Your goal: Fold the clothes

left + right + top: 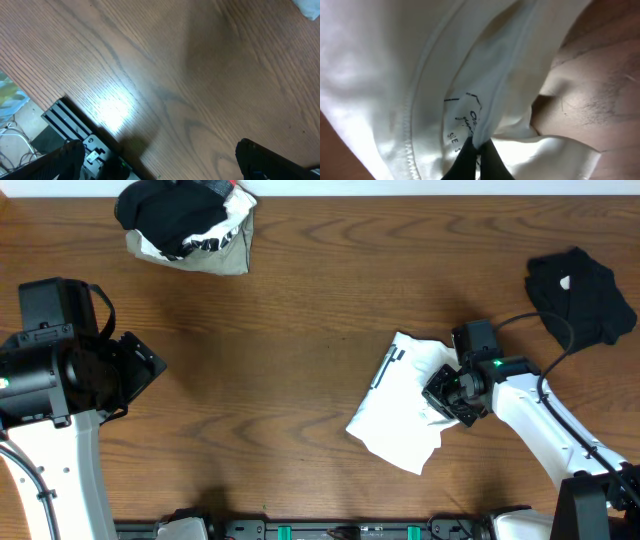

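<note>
A white shirt (400,405) lies crumpled on the wooden table right of the middle, with a black print near its collar. My right gripper (447,392) is shut on a fold of this white shirt (420,75) at its right side; in the right wrist view the black fingertips (479,150) pinch the cloth next to the size label. My left gripper (160,160) is open and empty, held above bare table near the front left edge; in the overhead view it is hidden under the left arm (60,365).
A heap of black and white clothes (188,222) lies at the back left. A black garment (582,295) lies at the right edge. The right arm's cable runs across it. A black rail (75,127) marks the table's front edge.
</note>
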### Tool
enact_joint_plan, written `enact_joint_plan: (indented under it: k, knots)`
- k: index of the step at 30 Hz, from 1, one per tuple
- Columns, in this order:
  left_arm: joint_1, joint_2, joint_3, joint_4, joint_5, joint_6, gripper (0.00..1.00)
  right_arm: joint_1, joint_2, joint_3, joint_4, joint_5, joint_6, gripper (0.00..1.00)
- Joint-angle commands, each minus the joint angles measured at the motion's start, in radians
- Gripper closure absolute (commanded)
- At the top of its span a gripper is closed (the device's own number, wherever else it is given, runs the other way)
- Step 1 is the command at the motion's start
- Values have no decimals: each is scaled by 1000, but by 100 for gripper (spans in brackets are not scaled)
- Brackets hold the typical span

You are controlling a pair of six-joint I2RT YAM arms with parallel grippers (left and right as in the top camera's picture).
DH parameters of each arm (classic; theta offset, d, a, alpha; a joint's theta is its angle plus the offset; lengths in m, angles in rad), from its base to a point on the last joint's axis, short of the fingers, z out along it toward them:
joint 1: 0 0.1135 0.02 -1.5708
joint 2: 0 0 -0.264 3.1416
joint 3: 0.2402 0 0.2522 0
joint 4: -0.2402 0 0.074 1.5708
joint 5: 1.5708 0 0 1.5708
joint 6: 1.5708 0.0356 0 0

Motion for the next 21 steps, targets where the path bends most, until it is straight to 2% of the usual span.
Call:
enact_joint_plan:
  k: [1, 5, 13, 19, 20, 21]
  knots:
    - [6, 5, -6, -3, -16, 14, 2, -3, -14, 4, 2, 39, -40, 99]
    - [6, 5, -6, -3, -16, 14, 2, -4, -32, 47, -33, 45, -116, 99]
    - [6, 5, -6, -2, -16, 14, 2, -4, -34, 222, -280, 148, -230, 99]
    - [6, 5, -6, -3, -16, 14, 2, -4, -25, 235, -358, 156, -263, 90]
    - [6, 5, -6, -4, -16, 14, 2, -4, -21, 235, -365, 165, -263, 86]
    - [6, 5, -6, -4, -16, 14, 2, -4, -18, 235, -371, 176, -264, 75]
